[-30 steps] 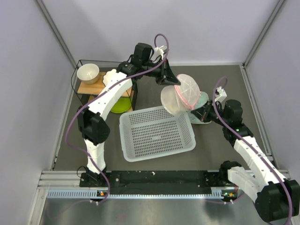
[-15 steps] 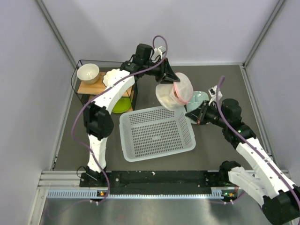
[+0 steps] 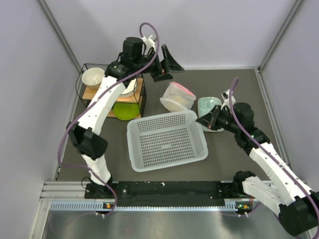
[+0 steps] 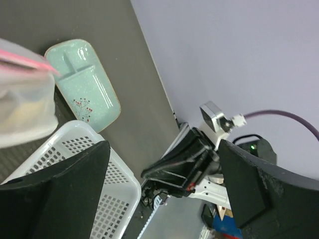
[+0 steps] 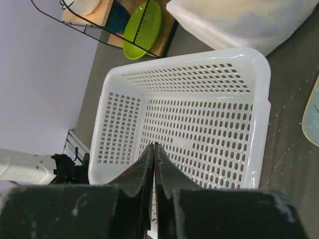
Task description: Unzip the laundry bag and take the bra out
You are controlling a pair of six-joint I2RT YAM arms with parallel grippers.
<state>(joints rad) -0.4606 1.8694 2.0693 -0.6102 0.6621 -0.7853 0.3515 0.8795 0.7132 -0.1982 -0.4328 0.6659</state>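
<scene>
White basket (image 3: pixel 167 142) sits mid-table. The laundry bag (image 3: pixel 178 96) lies on the tabletop just beyond its far rim, toward the far edge, between the wire rack (image 3: pixel 112 84) and the mint tray (image 3: pixel 205 104). Its long axis runs roughly left-right, slightly tilted, with the pink zip rim (image 3: pixel 185 90) on the far-right side. My left gripper (image 3: pixel 168 68) hangs closer to the far edge than the bag, fingers spread wide with nothing in them, so the bag lies nearward and below it. My right gripper (image 5: pixel 153 149) is pinched closed on nothing at the basket's far-right corner by the tray, with the bag to its far-left. Neither touches the bag. Left looks marginally nearer from above, but height is hard to judge. The bra (image 3: pixel 171 103) is only a yellowish tint through the mesh, cups and straps unreadable. Both wrist views crop the bag. I can't find the zip pull in any view, and can't tell if the zip is open.
</scene>
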